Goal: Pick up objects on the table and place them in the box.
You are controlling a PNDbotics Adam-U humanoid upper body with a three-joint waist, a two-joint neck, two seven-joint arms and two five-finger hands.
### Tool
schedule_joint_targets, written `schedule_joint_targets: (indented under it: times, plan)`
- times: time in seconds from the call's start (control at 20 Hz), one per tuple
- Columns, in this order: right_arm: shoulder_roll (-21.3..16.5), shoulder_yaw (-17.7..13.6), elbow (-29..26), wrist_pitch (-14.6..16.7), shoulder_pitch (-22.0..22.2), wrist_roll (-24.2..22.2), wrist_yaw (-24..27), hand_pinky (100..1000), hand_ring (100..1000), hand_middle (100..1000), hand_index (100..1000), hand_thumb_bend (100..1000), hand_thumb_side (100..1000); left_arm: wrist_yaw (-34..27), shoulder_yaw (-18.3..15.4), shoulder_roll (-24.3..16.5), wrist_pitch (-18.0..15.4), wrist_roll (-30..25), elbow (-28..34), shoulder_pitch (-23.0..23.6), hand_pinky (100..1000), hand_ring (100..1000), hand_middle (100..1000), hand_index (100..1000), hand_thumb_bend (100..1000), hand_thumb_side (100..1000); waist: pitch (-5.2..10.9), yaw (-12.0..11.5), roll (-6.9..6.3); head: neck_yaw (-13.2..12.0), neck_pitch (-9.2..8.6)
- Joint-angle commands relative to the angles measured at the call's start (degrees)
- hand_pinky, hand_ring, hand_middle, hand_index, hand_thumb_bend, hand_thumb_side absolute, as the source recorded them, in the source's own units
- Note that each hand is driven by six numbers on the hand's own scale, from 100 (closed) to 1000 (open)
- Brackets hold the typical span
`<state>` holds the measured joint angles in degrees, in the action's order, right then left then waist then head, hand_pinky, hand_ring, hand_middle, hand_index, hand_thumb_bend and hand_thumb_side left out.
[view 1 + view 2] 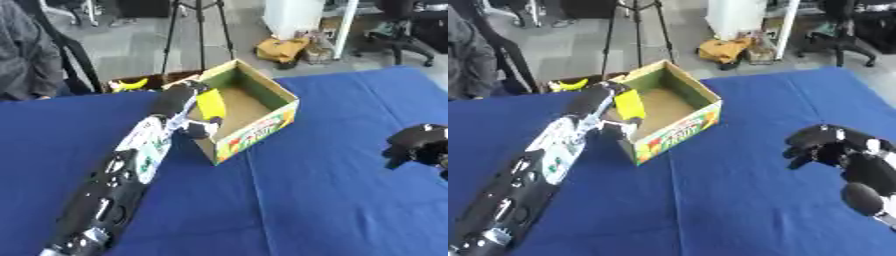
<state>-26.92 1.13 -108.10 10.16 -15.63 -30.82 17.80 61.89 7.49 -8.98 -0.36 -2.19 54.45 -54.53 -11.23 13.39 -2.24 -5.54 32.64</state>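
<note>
Two hands: both in view, one at the box, one idle over the table.
Left hand (194,111): reaches over the near-left wall of the box; fingers closed around a yellow object (211,104).
Yellow object: flat and yellow, tilted, held above the box's left inner side; its exact kind cannot be made out.
Box (677,126): open cardboard box with a printed front wall, standing on the blue table (737,200) near its far edge, turned corner-on to the camera.
Box interior: brown floor visible; no contents can be made out.
Right hand (820,146): hovers above the cloth at the right side, well apart from the box; fingers held open, holding nothing.
Left arm: extends from the lower left corner to the box.
</note>
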Motion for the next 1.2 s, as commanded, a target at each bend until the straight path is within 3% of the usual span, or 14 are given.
schedule_joint_targets:
  times: [0.05, 0.1, 0.15, 0.25, 0.4, 0.55, 0.75, 0.9, 0.95, 1.0, 1.1, 1.2]
  plan:
    - [-0.57, -0.22, -0.75, 0.03, -0.8, -0.2, 0.61, 646, 727, 740, 756, 586, 615, 2.58, 0.32, 0.11, -0.43, -1.41, -0.51, -0.51, 691, 597, 478, 647, 120, 321, 0.95, 0.14, 0.15, -0.07, -0.59]
    - [-0.54, -0.23, -0.74, 0.0, -0.82, -0.24, 0.59, 646, 727, 740, 756, 586, 615, 3.2, 0.31, 0.21, -0.55, -2.02, -0.82, -0.32, 694, 602, 487, 658, 201, 379, 0.92, 0.16, 0.11, 0.0, -0.59]
    - [-0.52, -0.27, -0.72, -0.02, -0.82, -0.24, 0.57, 646, 727, 740, 756, 587, 615, 3.64, 0.29, 0.3, -0.75, -2.75, -1.1, -0.18, 698, 613, 515, 692, 351, 481, 0.9, 0.16, 0.08, 0.08, -0.59]
    - [-0.53, -0.34, -0.68, -0.05, -0.73, -0.22, 0.48, 646, 727, 740, 756, 588, 615, 4.01, 0.15, 0.37, -1.22, -4.25, -1.48, 0.01, 705, 624, 535, 738, 501, 603, 0.86, 0.12, 0.04, 0.18, -0.56]
    - [-0.5, -0.36, -0.69, -0.03, -0.76, -0.26, 0.42, 646, 727, 740, 756, 589, 615, 3.9, -0.08, 0.37, -1.7, -5.25, -1.53, 0.18, 724, 658, 614, 795, 659, 728, 0.81, 0.06, 0.02, 0.28, -0.56]
    - [-0.49, -0.41, -0.68, 0.01, -0.71, -0.26, 0.38, 646, 727, 740, 755, 589, 615, 3.49, -0.23, 0.23, -1.89, -4.98, -1.23, 0.19, 747, 701, 688, 823, 743, 805, 0.77, -0.01, 0.09, 0.35, -0.61]
    - [-0.41, -0.46, -0.65, 0.08, -0.69, -0.25, 0.36, 645, 727, 740, 755, 590, 614, 2.35, -0.44, 0.04, -1.76, -2.87, -0.54, 0.27, 756, 719, 717, 828, 729, 826, 0.73, -0.15, 0.21, 0.36, -0.7]
    - [-0.35, -0.54, -0.57, 0.08, -0.6, -0.26, 0.32, 645, 727, 740, 753, 591, 615, -0.65, -0.61, -0.61, -2.01, 1.03, 1.45, 0.31, 745, 710, 712, 819, 625, 829, 0.76, -0.44, 0.31, 0.49, -0.72]
    - [-0.34, -0.58, -0.54, 0.08, -0.55, -0.25, 0.29, 645, 727, 740, 753, 591, 615, -2.27, -0.51, -1.09, -2.24, 2.41, 2.59, 0.37, 743, 708, 710, 816, 619, 825, 0.77, -0.6, 0.34, 0.58, -0.68]
    - [-0.32, -0.62, -0.48, 0.06, -0.44, -0.23, 0.25, 645, 727, 741, 753, 592, 615, -4.39, -0.54, -1.58, -2.56, 3.93, 4.34, 0.4, 736, 700, 698, 794, 549, 833, 0.85, -0.9, 0.39, 0.73, -0.58]
    - [-0.25, -0.71, -0.37, 0.03, -0.26, -0.22, 0.18, 645, 727, 741, 752, 593, 614, -10.16, -0.8, -2.75, -3.03, 7.02, 9.02, 0.76, 718, 682, 675, 774, 492, 841, 1.0, -1.55, 0.47, 1.1, -0.41]
    - [-0.19, -0.81, -0.3, 0.01, -0.05, -0.18, 0.17, 645, 727, 740, 752, 593, 614, -17.12, -0.83, -4.18, -3.05, 9.55, 14.17, 1.48, 713, 678, 668, 770, 483, 841, 1.19, -2.11, 0.54, 1.53, -0.28]
